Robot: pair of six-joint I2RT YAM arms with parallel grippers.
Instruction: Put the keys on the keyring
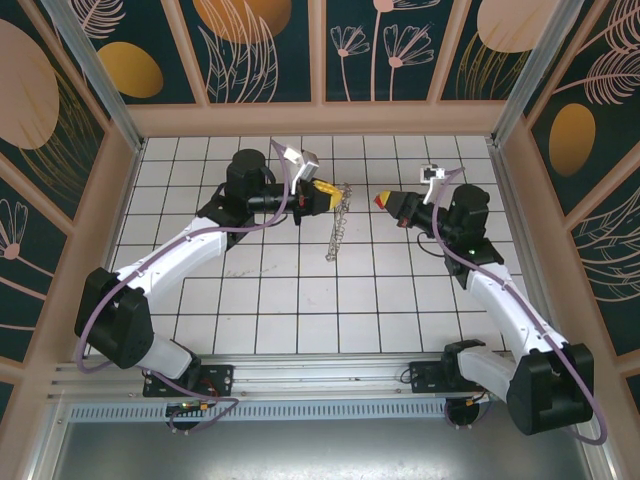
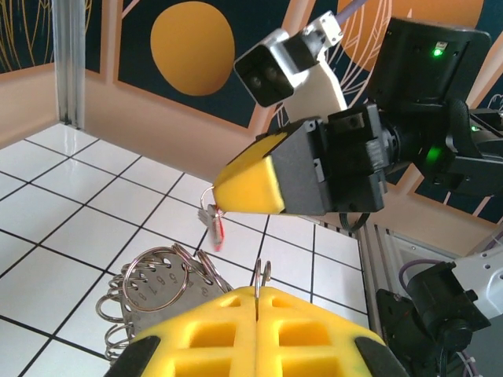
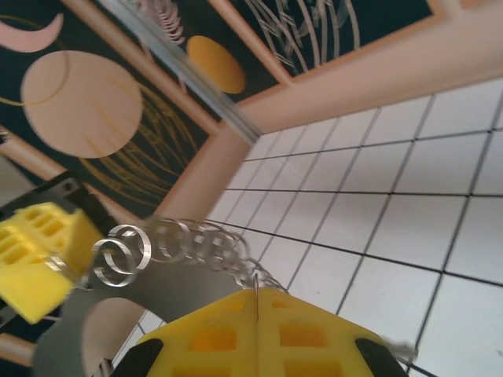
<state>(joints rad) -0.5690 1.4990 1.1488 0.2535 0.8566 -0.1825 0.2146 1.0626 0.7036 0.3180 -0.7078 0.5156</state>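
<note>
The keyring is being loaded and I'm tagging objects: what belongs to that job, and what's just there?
Job: keyring, red-headed key, left gripper, right gripper.
Just there: tiled table, patterned walls, aluminium rail.

Red-headed key (image 2: 218,227) near ring-edged keyring (image 2: 151,289)

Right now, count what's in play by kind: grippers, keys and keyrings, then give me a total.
Grippers: 2, the left gripper and the right gripper
Keys: 1, the red-headed key
Keyrings: 1, the keyring
Total: 4
</note>
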